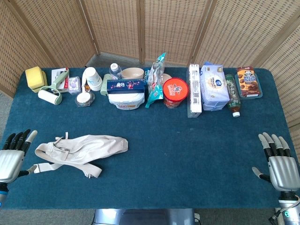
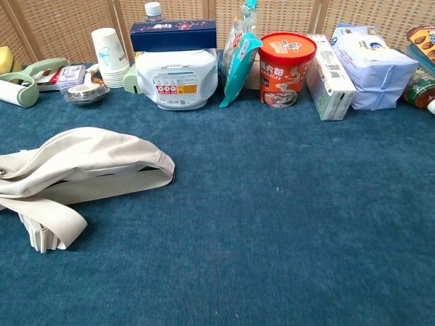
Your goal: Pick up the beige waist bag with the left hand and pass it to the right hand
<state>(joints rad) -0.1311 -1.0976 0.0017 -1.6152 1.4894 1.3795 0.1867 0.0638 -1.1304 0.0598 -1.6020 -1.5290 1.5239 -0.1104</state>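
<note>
The beige waist bag [image 1: 89,146] lies flat on the blue table at the front left, its strap and buckle [image 1: 60,143] trailing toward the left edge. In the chest view the waist bag [image 2: 81,166] fills the left side, with a folded strap end below it. My left hand [image 1: 13,154] hovers above the table's left edge, fingers apart and empty, a short gap left of the strap. My right hand [image 1: 280,161] hovers above the front right edge, fingers spread, holding nothing. Neither hand shows in the chest view.
A row of goods lines the back: lint roller [image 1: 49,96], paper cups [image 1: 92,78], wipes tub [image 2: 177,78], teal snack bag [image 2: 238,58], red noodle cup [image 1: 175,92], white box [image 1: 194,90], tissue pack [image 1: 213,86], bottle [image 1: 232,95], biscuit box [image 1: 247,82].
</note>
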